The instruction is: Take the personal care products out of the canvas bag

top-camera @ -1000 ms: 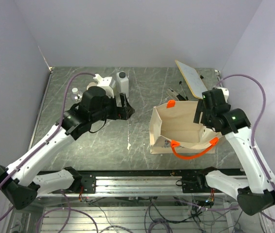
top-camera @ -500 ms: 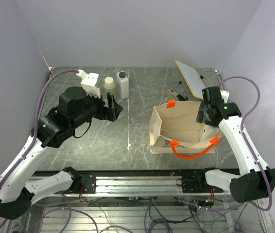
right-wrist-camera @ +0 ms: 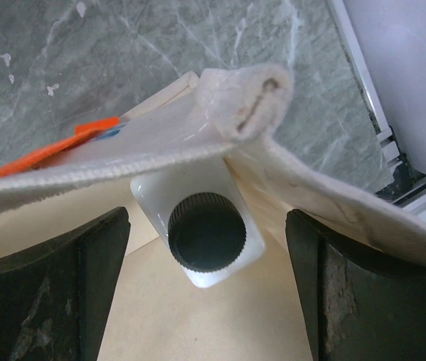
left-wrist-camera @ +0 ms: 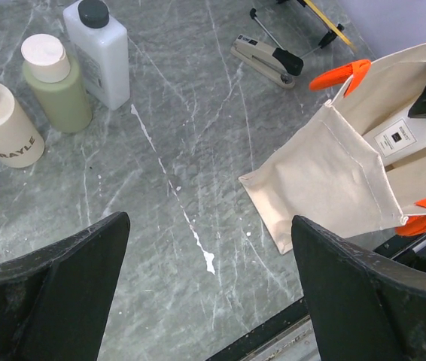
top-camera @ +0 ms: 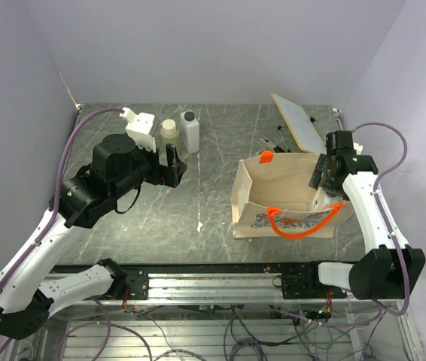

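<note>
While left end effector (left-wrist-camera: 209, 218) hangs spread, right end effector (right-wrist-camera: 205, 216) spread, straddles white bottle (right-wrist-camera: 198, 192) in canvas bag (top-camera: 273, 188).

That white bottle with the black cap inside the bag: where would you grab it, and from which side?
Come from straight above and pinch the white bottle at its shoulders, just under the black cap. It leans over in a corner of the canvas bag, whose walls crowd its sides, so only the top looks reachable.
</note>
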`<action>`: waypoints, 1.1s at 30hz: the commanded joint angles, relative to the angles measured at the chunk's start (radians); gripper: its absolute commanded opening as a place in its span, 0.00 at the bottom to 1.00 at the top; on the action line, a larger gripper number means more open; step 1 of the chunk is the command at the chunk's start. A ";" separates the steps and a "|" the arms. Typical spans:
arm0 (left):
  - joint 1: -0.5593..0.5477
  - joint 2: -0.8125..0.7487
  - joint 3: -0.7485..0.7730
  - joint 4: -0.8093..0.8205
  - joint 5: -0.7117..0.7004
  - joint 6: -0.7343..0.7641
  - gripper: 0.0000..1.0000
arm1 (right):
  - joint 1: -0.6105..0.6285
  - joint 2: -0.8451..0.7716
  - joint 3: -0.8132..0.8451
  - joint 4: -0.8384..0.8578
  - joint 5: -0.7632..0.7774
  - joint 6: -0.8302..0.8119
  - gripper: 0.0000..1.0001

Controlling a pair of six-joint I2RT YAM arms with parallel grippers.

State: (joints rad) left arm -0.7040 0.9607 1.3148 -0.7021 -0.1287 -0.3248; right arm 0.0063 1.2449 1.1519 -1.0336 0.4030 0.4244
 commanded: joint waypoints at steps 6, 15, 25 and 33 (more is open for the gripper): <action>-0.008 0.003 0.024 0.000 -0.057 0.013 0.99 | -0.029 0.047 -0.070 0.019 -0.136 -0.004 0.75; -0.007 0.012 0.044 -0.010 -0.085 -0.003 0.99 | -0.029 0.025 -0.104 0.037 -0.172 -0.006 0.51; -0.008 0.013 0.063 -0.031 -0.049 -0.048 0.99 | -0.029 -0.062 0.021 -0.029 -0.178 -0.054 0.10; -0.008 0.000 0.069 -0.042 -0.010 -0.077 0.99 | -0.029 -0.157 0.096 -0.084 -0.261 -0.032 0.00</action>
State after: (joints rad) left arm -0.7044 0.9741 1.3495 -0.7341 -0.1761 -0.3782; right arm -0.0151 1.1652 1.1805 -1.1015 0.1959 0.3809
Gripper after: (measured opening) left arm 0.989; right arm 0.487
